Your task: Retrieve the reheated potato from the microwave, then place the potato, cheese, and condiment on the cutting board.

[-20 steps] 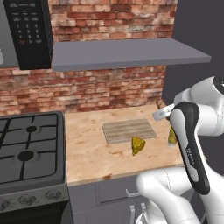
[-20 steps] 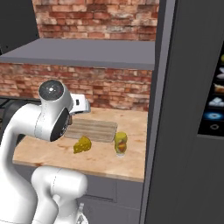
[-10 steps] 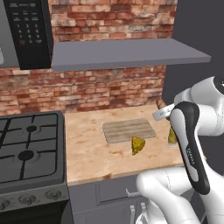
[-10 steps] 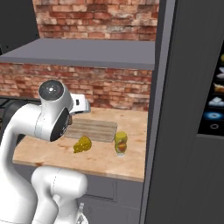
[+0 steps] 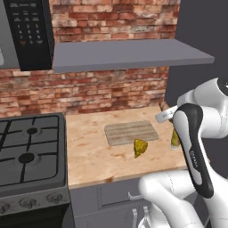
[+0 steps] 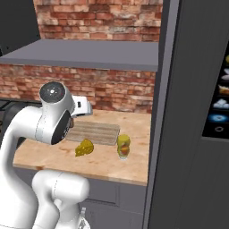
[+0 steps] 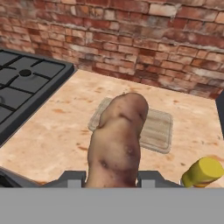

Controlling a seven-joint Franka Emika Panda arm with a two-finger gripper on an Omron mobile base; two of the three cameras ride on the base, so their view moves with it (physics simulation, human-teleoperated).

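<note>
Starting at the upper left of the left base view, you have the microwave (image 5: 26, 33) hanging there, its black keypad panel facing you. Below it, at the left edge, sits the stove (image 5: 29, 151) with its dark burner grates. Move toward the middle of that frame and you find the cutting board (image 5: 131, 132) lying flat on the wooden counter (image 5: 89, 151), bare on top. Just below the board's lower right corner sits the cheese (image 5: 140, 147), on the counter close to the board's edge; whether the two touch you cannot quite tell from here. Further right, the condiment (image 5: 175, 139) stands upright on the counter, half hidden behind the white arm.

In the right base view you see the same row from the other side: the board left of centre, the cheese just in front of it, and the bottle to the right, next to the dark cabinet wall (image 6: 161, 112).

In the hand view, the gripper (image 7: 111, 178) at the bottom centre is clamped on the potato (image 7: 117, 140), which rises large in the middle of the frame, in front of the board beyond it. The bottle's yellow cap shows at the lower right.
</note>
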